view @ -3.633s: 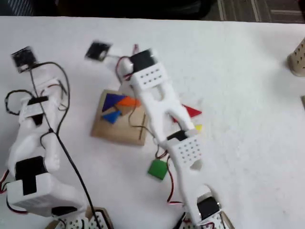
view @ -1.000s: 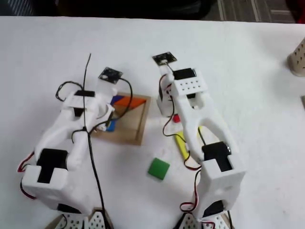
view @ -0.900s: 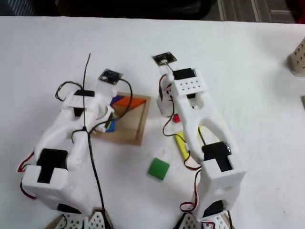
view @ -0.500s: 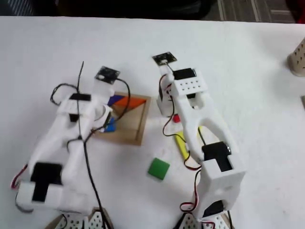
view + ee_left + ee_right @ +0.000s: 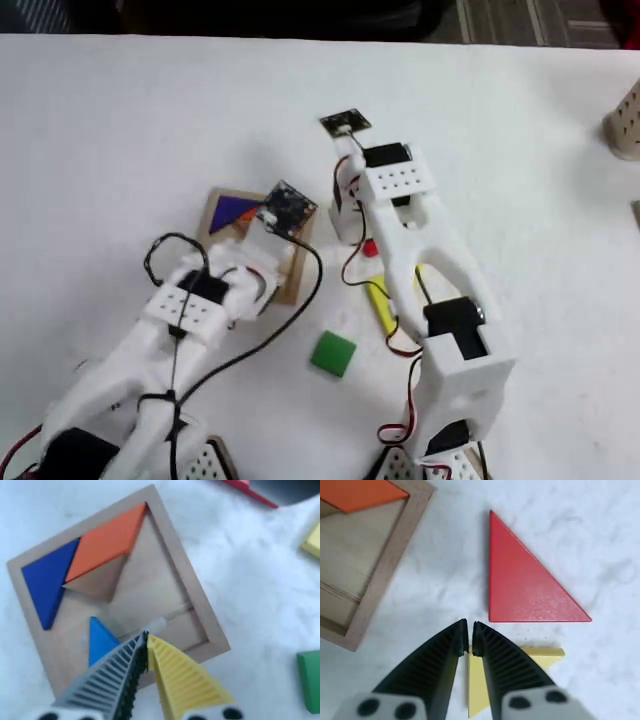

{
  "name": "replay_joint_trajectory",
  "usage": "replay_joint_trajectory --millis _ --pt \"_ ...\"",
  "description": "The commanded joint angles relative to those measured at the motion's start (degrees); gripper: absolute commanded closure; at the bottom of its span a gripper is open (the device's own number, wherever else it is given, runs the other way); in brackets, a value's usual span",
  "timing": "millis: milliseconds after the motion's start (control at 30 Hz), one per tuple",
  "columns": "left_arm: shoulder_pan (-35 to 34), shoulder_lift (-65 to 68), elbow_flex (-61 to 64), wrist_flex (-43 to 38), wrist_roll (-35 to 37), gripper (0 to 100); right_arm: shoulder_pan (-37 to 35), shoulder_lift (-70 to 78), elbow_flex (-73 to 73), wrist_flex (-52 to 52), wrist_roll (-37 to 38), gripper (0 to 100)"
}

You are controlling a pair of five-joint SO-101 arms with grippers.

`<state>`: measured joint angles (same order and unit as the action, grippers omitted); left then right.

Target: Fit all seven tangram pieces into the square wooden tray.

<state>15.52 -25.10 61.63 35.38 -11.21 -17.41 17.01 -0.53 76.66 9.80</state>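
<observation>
Square wooden tray [image 5: 177, 555], a shallow raised-rim frame of pale grained wood, lying mid-bench on the matt white bench [image 5: 520, 120]. Inside, a large dark blue triangle [image 5: 45, 585] fills one tray corner, an orange parallelogram [image 5: 107, 540] lies along the adjoining rim and touches it, and a small light blue triangle [image 5: 100, 640] sits loose near the opposite rim. All are flat, smooth, sharp-cornered slabs. The left jaws, closed on nothing, hang over that rim beside the light blue triangle, where a downward push would likely skid the piece or the unanchored tray. The right jaws, closed and empty, sit above a flat yellow piece [image 5: 476, 685] just beside a large red triangle [image 5: 525, 585], both on the bench outside the rim facing the right arm. Slabs lying flush offer little grip, so a pinch may slip or knock the neighbour. A green square [image 5: 333, 354] lies towards the bench's near edge
</observation>
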Motion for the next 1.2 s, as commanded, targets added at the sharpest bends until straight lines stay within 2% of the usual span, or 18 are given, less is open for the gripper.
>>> replay_joint_trajectory --millis 0,233,733,1167 --pt "-0.8 5.0 -5.0 1.4 -0.3 98 0.5 -3.8 -0.4 -0.5 -0.5 98.1" --pt "-6.5 17.1 -14.3 4.6 -0.3 98 0.6 -3.8 -0.4 -0.5 -0.5 98.1" --pt "-14.1 18.2 -16.9 4.4 0.2 98 0.6 -3.8 -0.4 -0.4 -0.4 98.1" --pt "-12.9 17.5 -16.5 4.0 -0.1 98 0.6 -3.9 -0.4 -0.4 -0.3 98.1"
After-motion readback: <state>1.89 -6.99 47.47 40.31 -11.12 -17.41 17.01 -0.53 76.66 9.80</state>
